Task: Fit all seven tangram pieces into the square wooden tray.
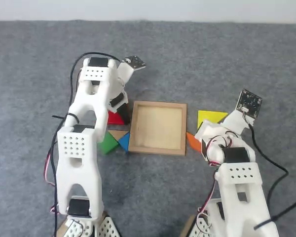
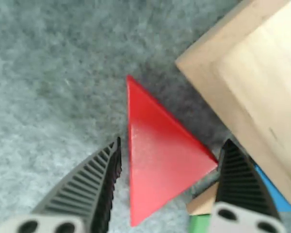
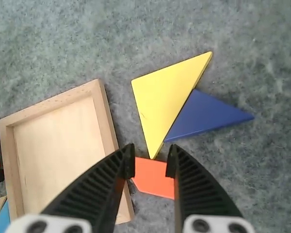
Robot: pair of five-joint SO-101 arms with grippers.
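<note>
On the grey carpet (image 1: 39, 59), between the two arms, lies the wooden tray (image 1: 157, 150). No piece is inside it yet, so I think the job is only starting. The tray is square, so it has no long side. It sits flat, with its edges turned just a little from straight.

Just beside the tray, on the left arm's side, lies the red triangle (image 2: 155, 155). It is flat on the carpet. Its long side runs next to one finger, and its square corner pokes at the other finger, on the tray's side. One sharp tip points out ahead of the fingers. The left gripper (image 2: 172, 143) is spread wide, with one finger on each side of the red triangle. It is placed like that so it can squeeze the piece, I think. I cannot tell if the fingers touch it.

Near the red triangle are a tan piece (image 1: 117, 134), a green piece (image 1: 107, 144) and a light blue triangle (image 1: 124, 141), bunched close to the tray's corner.

Across the tray lies the orange piece (image 3: 153, 179), just beside the rim. The right gripper (image 3: 151, 150) hangs over it with a small gap between its fingers, and orange shows in the gap. It looks ready to pinch.

Farther out is the yellow triangle (image 3: 167, 94). One tip points down at the orange piece. The dark blue triangle (image 3: 203, 115) lies touching the yellow one's long side, with its long tip pointing away from the tray.
</note>
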